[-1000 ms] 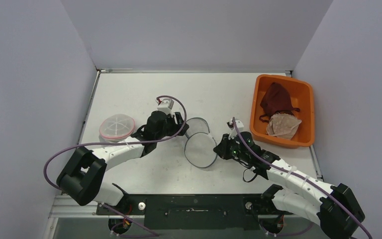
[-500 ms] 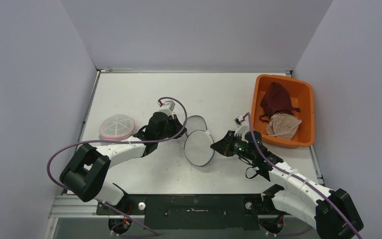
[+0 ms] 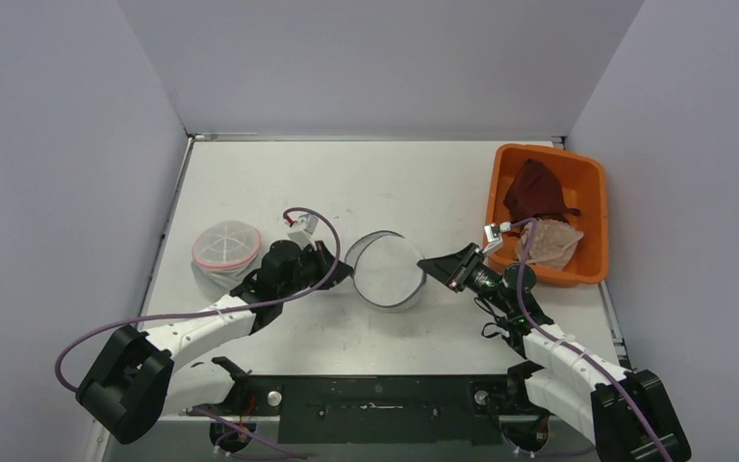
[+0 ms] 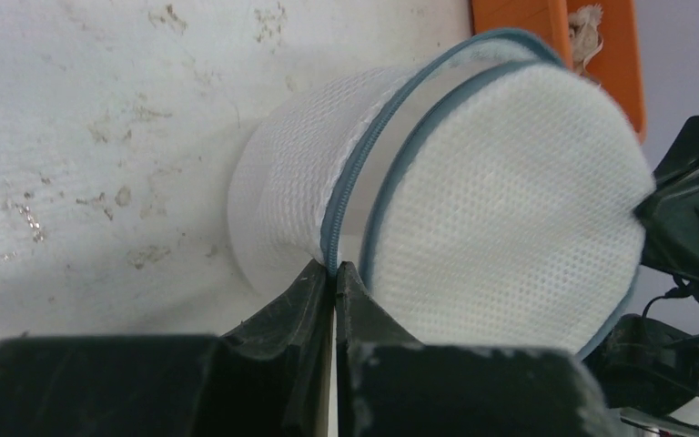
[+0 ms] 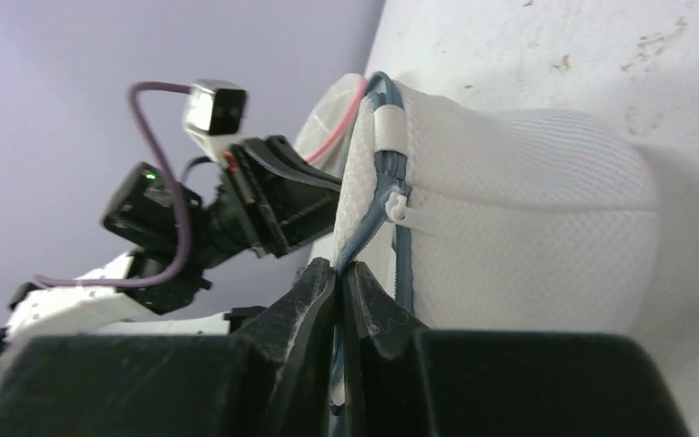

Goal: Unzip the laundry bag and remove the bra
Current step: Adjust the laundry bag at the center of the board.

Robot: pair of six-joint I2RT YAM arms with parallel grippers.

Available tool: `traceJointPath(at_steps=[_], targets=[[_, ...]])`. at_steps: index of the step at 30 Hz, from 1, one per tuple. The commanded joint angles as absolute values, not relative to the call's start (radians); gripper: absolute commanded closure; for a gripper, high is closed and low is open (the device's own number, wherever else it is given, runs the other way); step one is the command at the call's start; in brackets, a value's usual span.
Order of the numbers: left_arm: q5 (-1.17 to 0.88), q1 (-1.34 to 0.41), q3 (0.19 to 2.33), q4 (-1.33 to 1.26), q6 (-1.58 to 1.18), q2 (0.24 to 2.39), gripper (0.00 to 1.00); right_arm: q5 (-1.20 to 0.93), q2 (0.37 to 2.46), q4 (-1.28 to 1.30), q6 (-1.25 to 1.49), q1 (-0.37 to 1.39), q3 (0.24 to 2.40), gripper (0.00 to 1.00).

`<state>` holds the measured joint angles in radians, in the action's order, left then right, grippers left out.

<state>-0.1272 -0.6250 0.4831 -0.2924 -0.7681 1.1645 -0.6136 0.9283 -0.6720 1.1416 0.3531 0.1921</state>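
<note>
The laundry bag [image 3: 386, 276] is a white mesh drum with a blue-grey zip round its rim, held between both arms at mid table. My left gripper [image 3: 343, 272] is shut on the zip edge at the bag's left side; in the left wrist view the left gripper [image 4: 335, 270] pinches that blue-grey zip [image 4: 350, 187]. My right gripper [image 3: 424, 262] is shut on the zip tape at the bag's right side, and in the right wrist view the right gripper [image 5: 339, 267] sits just below a white zip-tie pull [image 5: 399, 206]. I cannot tell whether a bra lies inside this bag.
An orange bin [image 3: 496, 188] stands at the right, holding a maroon bra [image 3: 533, 192] and a beige one [image 3: 546, 243]. A second round mesh bag with pink trim [image 3: 226, 245] lies left of my left arm. Grey walls close in the table.
My left gripper closed on the bag's zip edge and drew back toward me. My right gripper rose, so the bag now hangs stretched between them.
</note>
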Motion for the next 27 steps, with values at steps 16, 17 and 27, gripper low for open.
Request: traceJointPath(at_steps=[16, 17, 27], targets=[[-0.244, -0.627, 0.333, -0.587, -0.944, 1.206, 1.00, -0.521, 1.092, -1.115, 1.299, 0.327, 0.103, 0.95], [-0.249, -0.629, 0.333, -0.600, -0.947, 1.217, 1.00, -0.514, 1.111, -1.136, 1.304, 0.328, 0.095, 0.95], [-0.287, -0.637, 0.337, -0.671, -0.973, 1.285, 0.99, -0.377, 1.262, -1.221, 1.265, 0.386, 0.077, 0.95]])
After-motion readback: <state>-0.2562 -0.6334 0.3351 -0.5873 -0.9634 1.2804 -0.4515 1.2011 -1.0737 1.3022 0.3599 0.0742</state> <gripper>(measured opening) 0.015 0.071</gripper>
